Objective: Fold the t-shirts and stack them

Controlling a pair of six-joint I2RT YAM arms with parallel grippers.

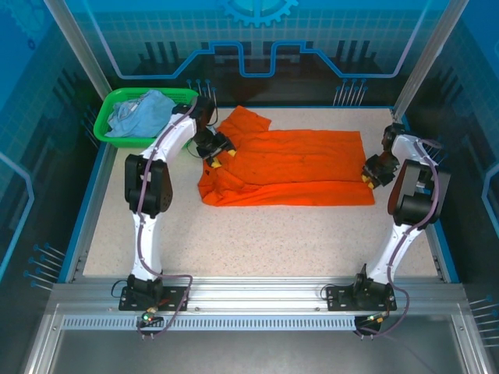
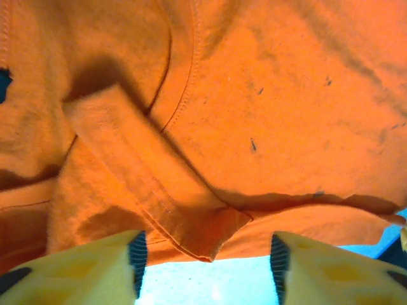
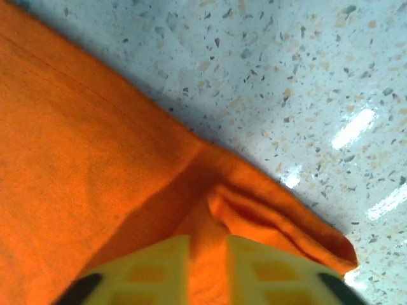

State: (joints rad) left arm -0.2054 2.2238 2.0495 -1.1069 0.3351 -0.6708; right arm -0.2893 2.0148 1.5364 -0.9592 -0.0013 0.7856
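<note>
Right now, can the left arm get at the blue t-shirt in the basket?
Probably yes: the blue t-shirt lies uncovered in the open green basket near the left claw, which is open and empty.

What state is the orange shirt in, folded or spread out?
Partly folded: the orange t-shirt shows a doubled layer along its near edge.

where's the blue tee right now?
Top view: the pale blue t-shirt lies bunched in the green basket at the table's far-left corner, just left of the left arm.
</note>
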